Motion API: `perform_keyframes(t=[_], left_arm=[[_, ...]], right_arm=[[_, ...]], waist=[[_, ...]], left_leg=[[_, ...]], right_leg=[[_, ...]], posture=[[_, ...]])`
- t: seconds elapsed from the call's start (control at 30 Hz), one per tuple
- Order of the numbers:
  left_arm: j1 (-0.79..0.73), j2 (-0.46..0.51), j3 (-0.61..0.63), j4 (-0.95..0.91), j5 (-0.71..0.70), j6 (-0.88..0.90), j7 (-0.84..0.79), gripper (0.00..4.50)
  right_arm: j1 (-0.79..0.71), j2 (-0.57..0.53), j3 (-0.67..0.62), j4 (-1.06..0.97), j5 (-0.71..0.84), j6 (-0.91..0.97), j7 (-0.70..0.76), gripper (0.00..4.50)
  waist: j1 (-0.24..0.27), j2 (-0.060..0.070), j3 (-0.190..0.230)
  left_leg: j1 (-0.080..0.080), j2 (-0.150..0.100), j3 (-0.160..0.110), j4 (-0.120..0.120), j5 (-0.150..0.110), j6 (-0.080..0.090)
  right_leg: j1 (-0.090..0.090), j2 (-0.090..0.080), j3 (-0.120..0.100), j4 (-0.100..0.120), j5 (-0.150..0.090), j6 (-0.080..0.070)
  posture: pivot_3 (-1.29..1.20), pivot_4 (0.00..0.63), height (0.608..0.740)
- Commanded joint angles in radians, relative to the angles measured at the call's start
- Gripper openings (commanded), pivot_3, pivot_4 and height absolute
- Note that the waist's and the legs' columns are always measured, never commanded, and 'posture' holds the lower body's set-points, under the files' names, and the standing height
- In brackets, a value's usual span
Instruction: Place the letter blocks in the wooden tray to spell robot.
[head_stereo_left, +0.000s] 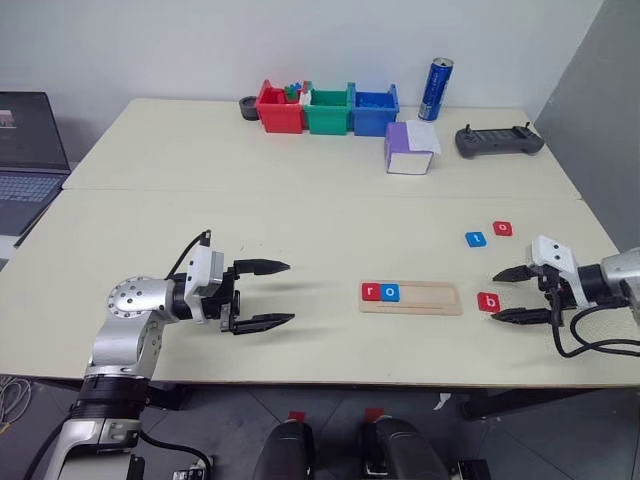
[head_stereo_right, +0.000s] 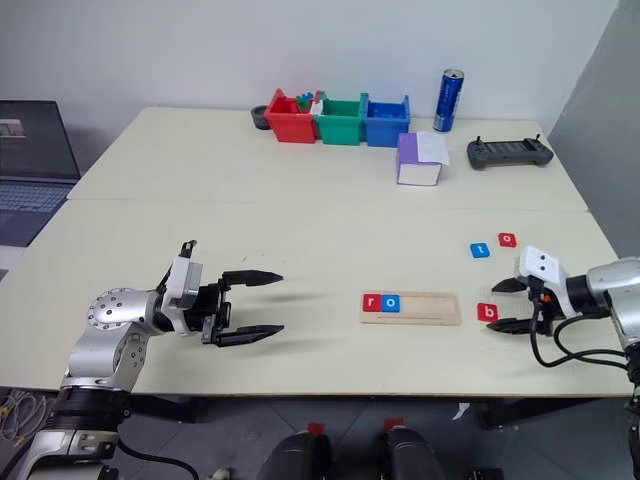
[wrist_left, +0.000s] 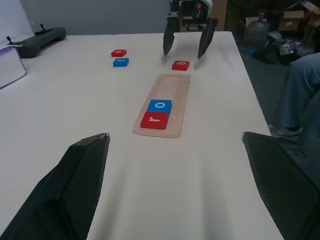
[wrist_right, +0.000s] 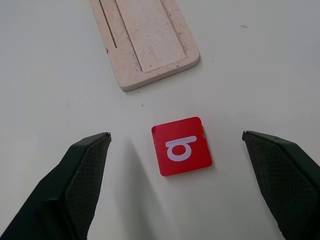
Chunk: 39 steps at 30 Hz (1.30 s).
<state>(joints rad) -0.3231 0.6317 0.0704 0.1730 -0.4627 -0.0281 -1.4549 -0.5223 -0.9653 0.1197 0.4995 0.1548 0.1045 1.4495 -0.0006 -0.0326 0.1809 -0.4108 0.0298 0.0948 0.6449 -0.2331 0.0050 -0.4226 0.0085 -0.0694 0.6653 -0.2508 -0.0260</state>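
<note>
The long, shallow pale-wood tray (head_stereo_left: 412, 298) is lying flat on the cream table (head_stereo_left: 300, 230), towards its front edge. Two small square letter tiles are sitting side by side at the tray's left end — a red tile with a white "r" (head_stereo_left: 371, 292) and, touching it on the right, a blue tile with a white "o" (head_stereo_left: 390, 293). The rest of the tray is showing bare wood.

Just off the tray's right end, a red tile with a white "b" (head_stereo_left: 488, 302) is lying flat on the table, apart from the tray. The right gripper (head_stereo_left: 521, 295) is hovering around this tile with its two black fingers spread wide, one on each side, gripping nothing; in the right wrist view the tile (wrist_right: 181, 146) is sitting between the fingers, touching neither.

Further back on the right, a blue tile with a white "t" (head_stereo_left: 475, 239) and a red tile with a white "o" (head_stereo_left: 503, 229) are resting close together on the table, well apart from the tray.

The left gripper (head_stereo_left: 262, 294) is hanging above the table left of the tray, pointing towards it — fingers wide apart and empty.
</note>
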Motion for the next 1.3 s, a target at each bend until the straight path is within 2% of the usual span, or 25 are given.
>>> perform_keyframes(t=[0.03,0.23,0.33,0.53,0.7,0.83,0.97,1.07,1.3], left_arm=[[-0.004,0.01,0.015,0.007,-0.011,-0.022,-0.011,4.5],[-0.017,0.011,0.013,0.028,-0.006,-0.033,-0.022,4.5],[-0.022,0.014,0.007,0.035,0.001,-0.042,-0.027,4.5],[-0.022,0.018,0.01,0.034,-0.002,-0.041,-0.03,4.5],[-0.013,0.022,0.014,0.027,-0.004,-0.043,-0.029,4.5],[-0.004,0.029,0.018,0.015,-0.009,-0.04,-0.028,4.5],[0.005,0.031,0.019,0.004,-0.01,-0.04,-0.023,4.5],[0.013,0.029,0.017,-0.013,-0.012,-0.034,-0.015,4.5],[0.023,0.03,0.014,-0.054,-0.017,-0.015,0.0,4.5]], right_arm=[[0.007,0.007,-0.012,0.003,-0.027,-0.044,-0.03,4.48],[0.057,0.017,0.009,0.023,-0.066,-0.054,-0.039,4.48],[0.059,0.023,0.003,0.036,-0.064,-0.051,-0.034,3.62],[0.028,0.036,-0.001,0.051,-0.067,-0.061,-0.049,1.52],[0.0,0.005,0.003,-0.062,-0.034,0.015,0.025,1.46],[-0.061,-0.021,0.005,-0.27,0.018,0.14,0.1,1.46],[-0.102,-0.001,0.068,-0.395,0.006,0.196,0.109,1.46],[-0.15,0.063,0.134,-0.401,-0.022,0.23,0.075,1.46],[-0.22,0.184,0.229,-0.274,-0.105,0.177,0.033,1.46]], waist=[[0.0,0.0,0.0],[0.001,0.0,0.0],[0.001,0.0,0.0],[0.001,0.0,0.0],[-0.001,0.0,0.0],[-0.003,0.002,0.001],[-0.001,0.001,0.0],[-0.001,0.001,0.0],[-0.001,0.001,0.0]], left_leg=[[0.0,0.0,0.0,0.0,0.0,0.0],[0.0,0.0,0.0,0.0,0.0,0.0],[0.002,0.0,0.0,0.0,0.0,0.0],[0.002,0.0,0.0,0.0,0.0,0.0],[0.003,0.0,0.001,0.0,0.0,0.0],[0.003,0.0,0.002,0.001,0.0,0.0],[0.005,0.0,0.002,0.001,0.0,0.0],[0.006,0.0,0.002,0.001,0.0,0.0],[0.006,-0.001,0.003,0.001,0.0,0.0]], right_leg=[[0.0,0.0,0.0,0.0,0.0,0.0],[0.0,0.0,0.0,0.0,0.0,0.0],[0.002,0.0,0.0,0.0,0.0,0.0],[0.002,0.0,0.0,0.001,0.0,0.0],[0.002,0.0,0.001,0.002,0.0,0.0],[0.0,0.0,0.002,0.005,0.0,-0.001],[0.001,-0.001,0.002,0.008,-0.002,-0.003],[0.001,-0.001,0.002,0.009,-0.002,-0.004],[0.0,-0.002,0.002,0.011,-0.003,-0.005]], posture=[[0.0,0.15,0.74],[0.0,0.15,0.74],[0.0,0.15,0.74],[0.0,0.15,0.74],[0.0,0.15,0.74],[0.0,0.15,0.74],[0.0,0.15,0.74],[0.0,0.15,0.74],[0.0,0.15,0.74]])
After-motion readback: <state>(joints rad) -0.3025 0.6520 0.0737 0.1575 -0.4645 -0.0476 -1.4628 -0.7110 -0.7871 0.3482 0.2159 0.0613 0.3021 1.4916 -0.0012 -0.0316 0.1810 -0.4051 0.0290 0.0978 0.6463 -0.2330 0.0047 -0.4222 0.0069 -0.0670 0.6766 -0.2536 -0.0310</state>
